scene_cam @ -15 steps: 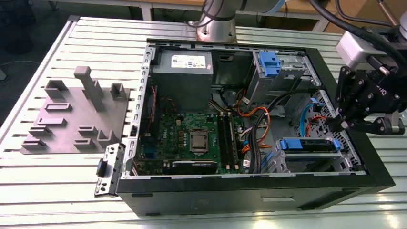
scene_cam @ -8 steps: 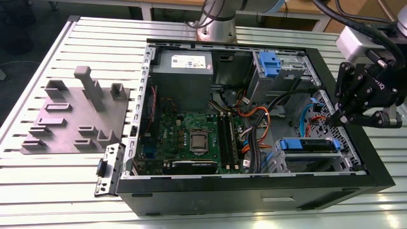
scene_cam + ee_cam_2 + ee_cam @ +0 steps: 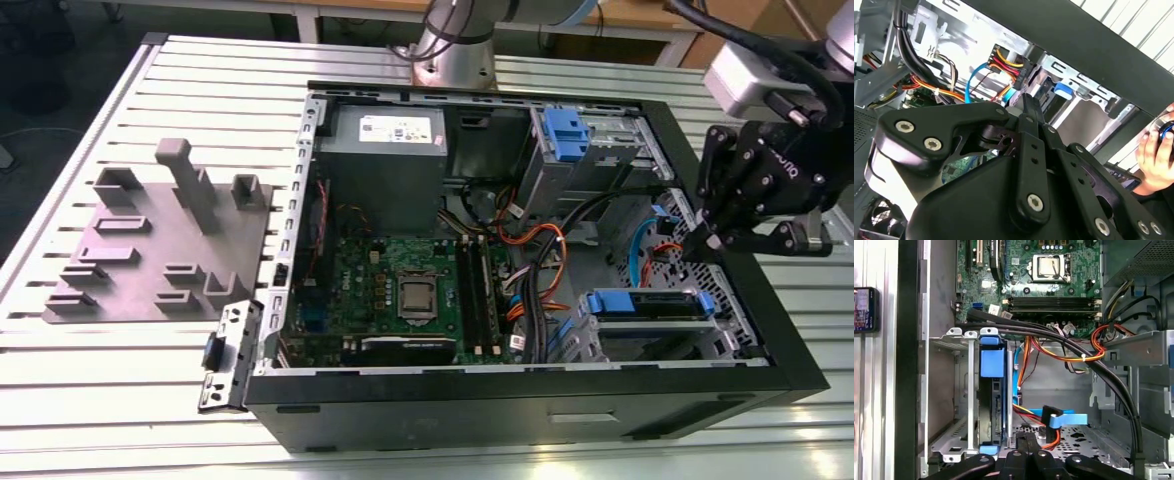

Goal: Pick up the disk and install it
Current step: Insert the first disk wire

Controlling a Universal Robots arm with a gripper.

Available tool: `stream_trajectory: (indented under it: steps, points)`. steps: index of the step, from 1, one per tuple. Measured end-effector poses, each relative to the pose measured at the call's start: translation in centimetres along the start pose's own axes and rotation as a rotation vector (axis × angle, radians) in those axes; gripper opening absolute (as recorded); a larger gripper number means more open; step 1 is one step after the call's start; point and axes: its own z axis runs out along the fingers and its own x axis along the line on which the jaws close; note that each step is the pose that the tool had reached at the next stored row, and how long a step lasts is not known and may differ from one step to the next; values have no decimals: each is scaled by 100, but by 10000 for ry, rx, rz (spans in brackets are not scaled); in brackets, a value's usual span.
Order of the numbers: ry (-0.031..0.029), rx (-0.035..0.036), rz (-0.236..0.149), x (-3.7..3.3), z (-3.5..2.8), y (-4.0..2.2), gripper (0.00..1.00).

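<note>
The disk [image 3: 649, 303] sits edge-on in the metal drive cage [image 3: 654, 335] at the near right corner of the open computer case, its blue rail showing. In the first wrist view the disk [image 3: 992, 390] stands in the cage slot with its blue tab toward the motherboard. My gripper [image 3: 702, 243] hangs just inside the case's right wall, above and beyond the cage, apart from the disk. Its fingers [image 3: 1026, 450] lie pressed together with nothing between them. In the second wrist view the gripper [image 3: 1026, 102] points at the cables and the cage.
Orange, black and blue cables [image 3: 1064, 355] cross the case floor by the gripper. A second blue-fronted bay [image 3: 563, 135] sits at the back right. A grey moulded plate with pegs [image 3: 154, 250] lies on the exterior view's left. A person's hand [image 3: 1156, 150] is outside the case wall.
</note>
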Motion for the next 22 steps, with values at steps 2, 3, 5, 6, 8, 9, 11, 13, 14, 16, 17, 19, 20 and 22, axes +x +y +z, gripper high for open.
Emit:
stream_trajectory:
  steps: [2, 3, 5, 6, 8, 9, 11, 13, 14, 16, 17, 19, 20, 22]
  points:
    - [96, -72, 3, -26, -1, -24, 11]
    - [153, -109, 5, -38, 0, -35, 11]
    - [260, -166, 9, -55, 3, -49, 11]
    - [300, -192, 10, -63, 5, -56, 11]
    - [323, -213, 11, -65, 7, -61, 11]
    - [325, -217, 12, -65, 7, -60, 11]
    - [340, -224, 11, -68, 9, -63, 11]
    - [391, -250, 12, -82, 11, -69, 18]
    - [402, -268, 12, -91, 13, -74, 18]
    - [413, -313, 11, -108, 19, -88, 18]
    - [415, -337, 10, -115, 24, -96, 18]
    - [423, -372, 9, -129, 32, -108, 19]
    - [426, -388, 9, -137, 36, -114, 25]
    - [431, -419, 8, -153, 43, -125, 25]
